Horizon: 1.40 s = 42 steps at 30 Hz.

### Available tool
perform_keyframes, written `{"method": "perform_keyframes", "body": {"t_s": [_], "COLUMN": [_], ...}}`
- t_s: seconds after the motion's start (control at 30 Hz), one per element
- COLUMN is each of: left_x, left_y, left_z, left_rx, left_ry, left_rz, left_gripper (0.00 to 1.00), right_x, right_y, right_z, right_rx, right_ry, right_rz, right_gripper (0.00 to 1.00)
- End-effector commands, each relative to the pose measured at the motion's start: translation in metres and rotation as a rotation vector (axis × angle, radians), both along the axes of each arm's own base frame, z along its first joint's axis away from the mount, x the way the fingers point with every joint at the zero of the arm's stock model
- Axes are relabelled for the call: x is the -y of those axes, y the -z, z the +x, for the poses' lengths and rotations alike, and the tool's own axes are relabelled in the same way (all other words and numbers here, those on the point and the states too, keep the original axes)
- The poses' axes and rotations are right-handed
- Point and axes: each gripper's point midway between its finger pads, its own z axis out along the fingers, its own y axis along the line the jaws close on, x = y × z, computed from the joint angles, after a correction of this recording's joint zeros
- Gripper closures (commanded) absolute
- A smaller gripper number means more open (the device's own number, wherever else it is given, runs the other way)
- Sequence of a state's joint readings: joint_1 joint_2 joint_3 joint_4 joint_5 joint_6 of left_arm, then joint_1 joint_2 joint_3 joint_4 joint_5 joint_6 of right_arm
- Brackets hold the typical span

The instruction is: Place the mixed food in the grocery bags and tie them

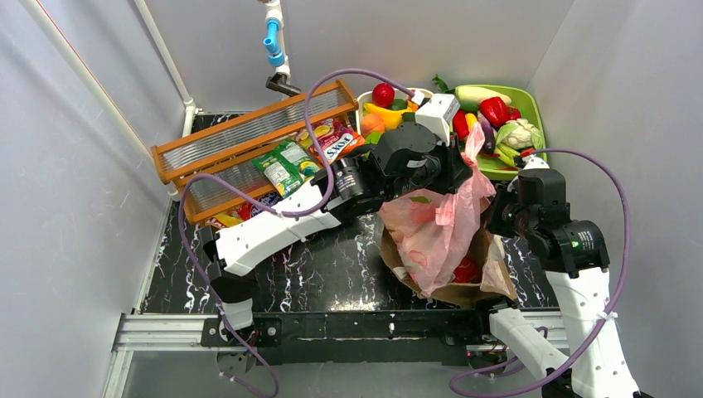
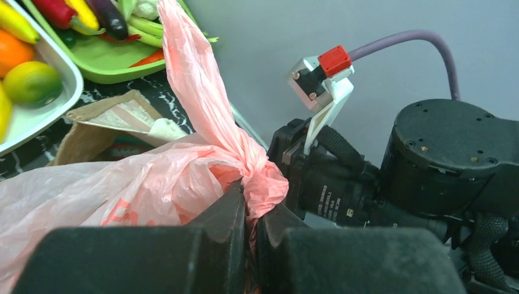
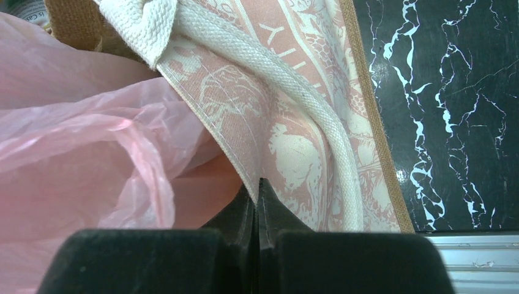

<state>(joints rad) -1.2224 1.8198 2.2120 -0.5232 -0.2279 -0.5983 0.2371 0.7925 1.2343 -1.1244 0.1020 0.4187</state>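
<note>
- Several snack pkts (image 1: 286,166) sit on the orange rack (image 1: 249,133) at far L, not yet bagged, so I judge the task only part done.
- My L arm reaches across the table (image 1: 332,265) to the centre. The left gripper (image 2: 252,214) has its jaws clamped on the pink bag (image 2: 153,184) right under the knot (image 2: 260,174). I read that hold as an anchor on the neck, so the knot can be drawn tight w/o the thin film slipping.
- One loose tail (image 2: 190,67) stands up above the knot, pointing toward the veg side. It looks like spare handle left over from the tie.
- The pink bag lies on and over the mouth of the brown bag (image 1: 464,292), centre-R of the table. I can't tell how deep it sits. A red food piece (image 1: 466,269) shows through the film. The stiffer bag probably props the soft one while it's worked.
- Behind them, the white basket (image 1: 362,98) and green tray (image 1: 535,108) hold more fruit & veg.
- The right gripper (image 3: 258,196) has its jaws pressed together against the brown bag's printed wall, beside the white rope handle (image 3: 318,122), w/ pink film alongside. I can't tell if any film is pinched betw them. If it is, that's my counter-pull.
</note>
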Motion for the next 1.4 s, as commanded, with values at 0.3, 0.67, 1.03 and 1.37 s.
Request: {"method": "perform_keyframes", "body": {"t_s": [0.3, 0.67, 1.03, 1.37], "left_x": [0.017, 0.034, -0.005, -0.104], "left_y": [-0.014, 0.043, 0.06, 0.037], "left_z": [-0.012, -0.035, -0.032, -0.028], "left_rx": [0.0, -0.214, -0.224, -0.162], "left_ry": [0.13, 0.249, 0.159, -0.035], "left_rz": [-0.266, -0.319, 0.003, 0.204], "left_gripper": [1.0, 1.0, 0.16, 0.02], "right_x": [-0.003, -0.001, 0.0, -0.005], "right_y": [-0.022, -0.022, -0.021, -0.02], "right_z": [0.006, 0.008, 0.008, 0.01], "right_rx": [0.099, 0.099, 0.092, 0.08], "right_ry": [0.009, 0.016, 0.018, 0.005], "right_rz": [0.037, 0.028, 0.023, 0.039], "right_gripper": [0.99, 0.99, 0.99, 0.99]}}
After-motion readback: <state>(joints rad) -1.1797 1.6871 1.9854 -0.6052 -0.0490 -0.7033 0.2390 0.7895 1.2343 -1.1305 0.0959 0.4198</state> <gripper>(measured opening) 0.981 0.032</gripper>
